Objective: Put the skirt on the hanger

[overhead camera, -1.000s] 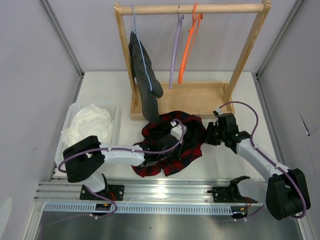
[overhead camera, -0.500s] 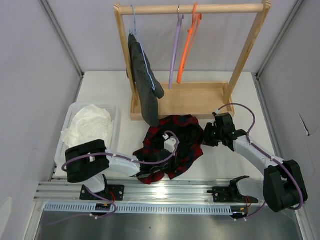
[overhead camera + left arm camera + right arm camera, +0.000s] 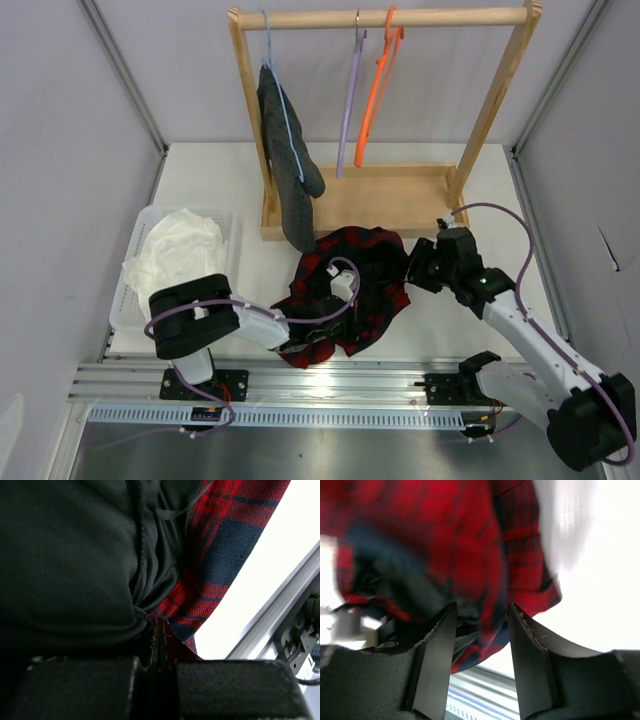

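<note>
The red-and-black plaid skirt (image 3: pixel 365 285) lies bunched on the table in front of the wooden rack. My left gripper (image 3: pixel 335 290) is over its middle. In the left wrist view the left gripper (image 3: pixel 160 647) is shut on a fold of the skirt (image 3: pixel 220 555), next to its black lining. My right gripper (image 3: pixel 415 265) is open at the skirt's right edge. In the right wrist view the right gripper (image 3: pixel 480 630) has the plaid cloth (image 3: pixel 460 545) just ahead of the open fingers. The lilac hanger (image 3: pixel 348 100) hangs bare on the rack's rail.
A wooden rack (image 3: pixel 490 110) stands at the back. An orange hanger (image 3: pixel 378 90) hangs beside the lilac one. A dark grey dotted garment (image 3: pixel 288 170) hangs on a light blue hanger at the left. A white cloth (image 3: pixel 180 250) fills a tray at the left.
The skirt has shifted only slightly and is still bunched about as wide. My left wrist has moved nearer over it. My right gripper has stayed at the right edge while its arm swung.
</note>
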